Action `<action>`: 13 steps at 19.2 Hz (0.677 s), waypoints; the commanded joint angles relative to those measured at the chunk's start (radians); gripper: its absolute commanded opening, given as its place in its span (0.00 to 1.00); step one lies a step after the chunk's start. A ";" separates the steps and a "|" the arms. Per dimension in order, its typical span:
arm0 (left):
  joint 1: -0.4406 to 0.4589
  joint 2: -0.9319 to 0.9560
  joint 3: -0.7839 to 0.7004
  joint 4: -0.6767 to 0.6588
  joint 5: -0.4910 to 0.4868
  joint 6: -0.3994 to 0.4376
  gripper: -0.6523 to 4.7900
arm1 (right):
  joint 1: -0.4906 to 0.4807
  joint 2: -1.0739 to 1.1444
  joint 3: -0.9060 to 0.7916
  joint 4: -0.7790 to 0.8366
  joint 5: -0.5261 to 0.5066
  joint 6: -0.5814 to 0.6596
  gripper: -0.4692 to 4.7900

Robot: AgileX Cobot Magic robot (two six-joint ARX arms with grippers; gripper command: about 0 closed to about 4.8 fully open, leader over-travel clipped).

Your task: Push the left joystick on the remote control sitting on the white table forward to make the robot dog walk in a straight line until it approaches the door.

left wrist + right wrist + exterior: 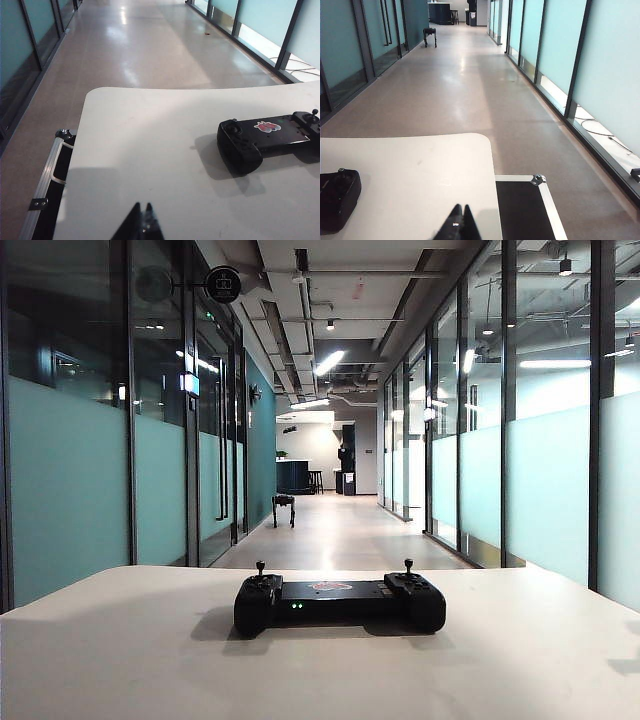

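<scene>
The black remote control [340, 602] lies flat on the white table [120, 660], green lights facing me. Its left joystick [260, 567] stands upright and untouched, and so does the right stick [408, 565]. Far down the corridor the robot dog [284, 508] stands on all four legs near the left wall, also seen in the right wrist view [430, 35]. My left gripper [142, 206] is shut and empty, well above the table, well short of the remote control [267, 137]. My right gripper [460, 207] is shut and empty beside the remote's end [337, 200].
Glass walls line both sides of the corridor, with a long-handled glass door [222, 455] on the left close to the dog. Black cases with metal edges [522, 210] [50, 190] sit beside the table's corners. A dark counter [293, 475] stands at the corridor's far end.
</scene>
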 commanded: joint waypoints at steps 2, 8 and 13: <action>0.011 0.000 0.003 0.031 0.000 0.003 0.11 | 0.000 -0.003 -0.009 0.009 0.005 0.001 0.09; 0.200 0.000 -0.057 0.284 0.225 0.016 0.11 | 0.001 -0.003 -0.009 0.009 0.005 0.001 0.09; 0.257 0.000 -0.098 0.335 0.228 0.005 0.11 | 0.002 -0.003 -0.009 0.009 0.005 0.001 0.09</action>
